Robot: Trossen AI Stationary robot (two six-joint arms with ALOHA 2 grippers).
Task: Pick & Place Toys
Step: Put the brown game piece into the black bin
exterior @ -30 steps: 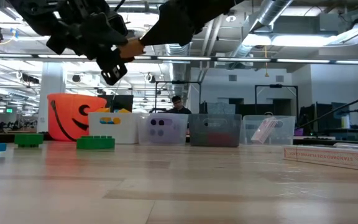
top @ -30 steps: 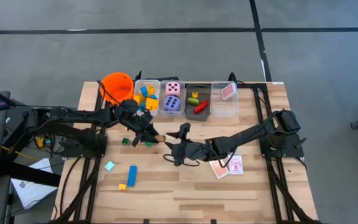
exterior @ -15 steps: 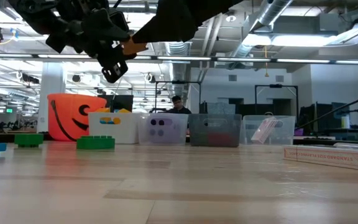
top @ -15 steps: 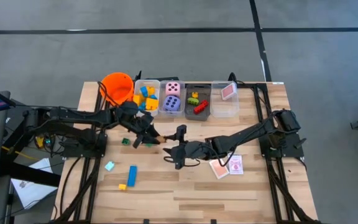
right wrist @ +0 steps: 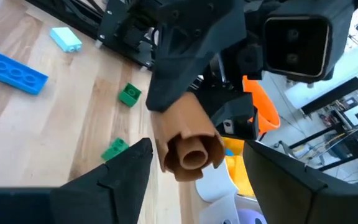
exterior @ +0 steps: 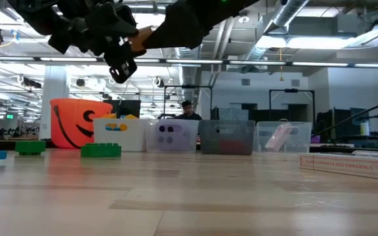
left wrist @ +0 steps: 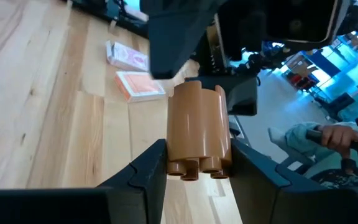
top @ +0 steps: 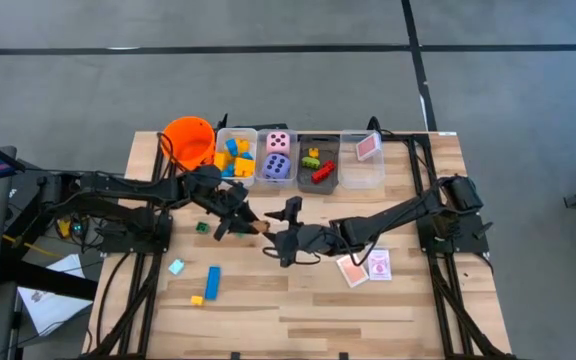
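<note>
A brown building block [left wrist: 197, 124] hangs in the air over the middle of the table, seen also in the high view [top: 258, 228] and the low view [exterior: 140, 36]. My left gripper [left wrist: 197, 163] is shut on it, reaching in from the table's left [top: 240, 218]. My right gripper [right wrist: 191, 163] comes from the right [top: 286, 225] and is open, with one finger on either side of the block's other end [right wrist: 188, 149], apart from it. Loose toys lie on the table: green blocks [top: 202, 227], a cyan block [top: 176, 266], a blue block [top: 213, 280] and card packs [top: 352, 270]. My left gripper pinches the brown block between its two fingers on two opposite sides [left wrist: 171, 155], at the end that bears the round pegs. The fingers come nearly level from the table's left and lie along the block. The block is lifted clear and points toward my right gripper.
Along the far edge stand an orange bucket [top: 188, 140], a bin of yellow and blue blocks [top: 234, 155], a bin with two dice [top: 276, 158], a grey bin [top: 318, 162] and a clear bin holding cards [top: 362, 158]. Bare wood lies toward the near edge [top: 298, 320].
</note>
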